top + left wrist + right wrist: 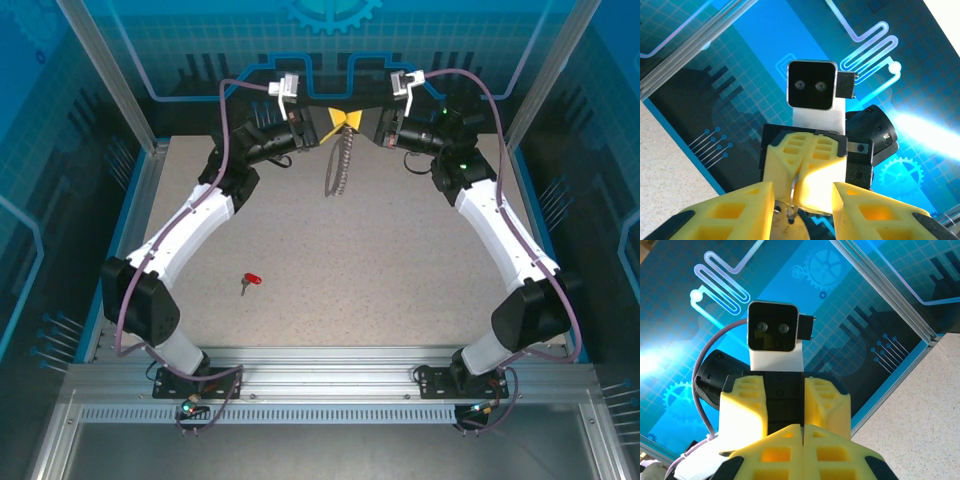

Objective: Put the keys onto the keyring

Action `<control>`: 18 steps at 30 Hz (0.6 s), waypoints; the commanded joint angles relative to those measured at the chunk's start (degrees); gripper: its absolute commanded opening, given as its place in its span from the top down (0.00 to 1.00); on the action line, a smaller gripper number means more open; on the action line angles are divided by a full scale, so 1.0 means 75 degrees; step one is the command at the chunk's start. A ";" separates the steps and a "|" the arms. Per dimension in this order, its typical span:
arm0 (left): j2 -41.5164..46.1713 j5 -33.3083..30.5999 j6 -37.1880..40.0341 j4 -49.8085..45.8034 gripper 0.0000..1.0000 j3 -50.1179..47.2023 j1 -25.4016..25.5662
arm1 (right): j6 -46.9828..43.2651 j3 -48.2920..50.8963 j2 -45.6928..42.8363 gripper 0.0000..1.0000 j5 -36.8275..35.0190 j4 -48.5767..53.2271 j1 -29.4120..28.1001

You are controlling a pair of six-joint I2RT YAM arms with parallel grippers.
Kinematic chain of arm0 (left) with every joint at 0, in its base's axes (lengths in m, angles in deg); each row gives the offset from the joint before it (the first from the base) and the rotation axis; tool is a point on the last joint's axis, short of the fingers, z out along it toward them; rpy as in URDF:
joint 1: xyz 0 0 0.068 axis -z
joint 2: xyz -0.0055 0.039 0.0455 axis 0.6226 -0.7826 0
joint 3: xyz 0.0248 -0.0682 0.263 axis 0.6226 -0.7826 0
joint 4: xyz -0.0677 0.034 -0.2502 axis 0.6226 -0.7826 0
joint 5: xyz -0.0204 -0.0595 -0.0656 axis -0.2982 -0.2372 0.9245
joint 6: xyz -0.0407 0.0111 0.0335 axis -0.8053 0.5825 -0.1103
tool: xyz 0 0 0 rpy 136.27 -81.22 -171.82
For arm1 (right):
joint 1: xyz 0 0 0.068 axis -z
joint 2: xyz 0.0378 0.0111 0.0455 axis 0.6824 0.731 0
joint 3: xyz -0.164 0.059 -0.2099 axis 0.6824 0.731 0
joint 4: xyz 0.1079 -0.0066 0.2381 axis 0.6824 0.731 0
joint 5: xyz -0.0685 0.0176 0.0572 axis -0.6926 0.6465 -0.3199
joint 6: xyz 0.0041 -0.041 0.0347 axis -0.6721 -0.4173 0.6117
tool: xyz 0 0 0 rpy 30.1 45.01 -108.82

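Both arms wore glossy white shells over their long links, the left arm (pixel 190 225) and the right arm (pixel 497 215) alike, with bulky black housings at the joints. A lilac cable (pixel 225 115) ran along each arm and bowed out in a loose loop near the wrist. Each arm ended below in a black base plate (pixel 190 385). The left gripper (pixel 803 197) and right gripper (pixel 802 432) had bright yellow jaws, moulded with rectangular pockets and trimmed in black. Each carried a wrist camera (pixel 812 85): a black rounded-square face with two lenses, silver-rimmed, on a white block. A small green light (pixel 462 157) glowed on the right arm's black housing.
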 commanded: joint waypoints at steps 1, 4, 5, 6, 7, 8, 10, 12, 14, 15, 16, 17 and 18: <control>0.0009 0.0139 -0.0205 0.0549 0.65 -0.0140 0.0102 | 0.0321 0.0081 0.0044 1.00 -0.0166 -0.0689 -0.0115; 0.0020 0.0120 -0.0363 0.0822 0.70 -0.0285 0.0118 | 0.0341 0.0105 0.0036 1.00 -0.0212 -0.0716 -0.0162; 0.0023 0.0109 -0.0418 0.0908 0.73 -0.0321 0.0130 | 0.0348 0.0117 0.0024 1.00 -0.0238 -0.0724 -0.0179; 0.0032 0.0117 -0.0457 0.0978 0.74 -0.0348 0.0125 | 0.0349 0.0139 0.0013 1.00 -0.0268 -0.0725 -0.0186; 0.0031 0.0119 -0.0491 0.1043 0.76 -0.0382 0.0142 | 0.0352 0.0163 0.0012 1.00 -0.0302 -0.0725 -0.0197; 0.0044 0.0104 -0.0510 0.1094 0.78 -0.0419 0.0143 | 0.0350 0.0186 0.0001 1.00 -0.0330 -0.0725 -0.0208; 0.0073 0.0070 -0.0522 0.1159 0.82 -0.0463 0.0159 | 0.0354 0.0222 0.0001 1.00 -0.0365 -0.0725 -0.0209; 0.0090 0.0028 -0.0524 0.1208 0.85 -0.0490 0.0178 | 0.0349 0.0234 0.0003 1.00 -0.0355 -0.0714 -0.0231; 0.0078 0.0003 -0.0525 0.1237 0.93 -0.0481 0.0189 | 0.0338 0.0239 0.0004 1.00 -0.0349 -0.0695 -0.0255; 0.0079 -0.0021 -0.0518 0.1231 0.96 -0.0478 0.0201 | 0.0329 0.0243 0.0016 1.00 -0.0354 -0.0681 -0.0263; 0.0079 -0.0050 -0.0518 0.1221 0.99 -0.0481 0.0211 | 0.0332 0.0245 0.0012 1.00 -0.0369 -0.0687 -0.0281; 0.0070 -0.0068 -0.0501 0.1230 1.00 -0.0470 0.0213 | 0.0332 0.0243 0.0012 1.00 -0.0374 -0.0684 -0.0290; 0.0062 -0.0092 -0.0497 0.1223 1.00 -0.0452 0.0224 | 0.0326 0.0246 0.0012 1.00 -0.0382 -0.0667 -0.0291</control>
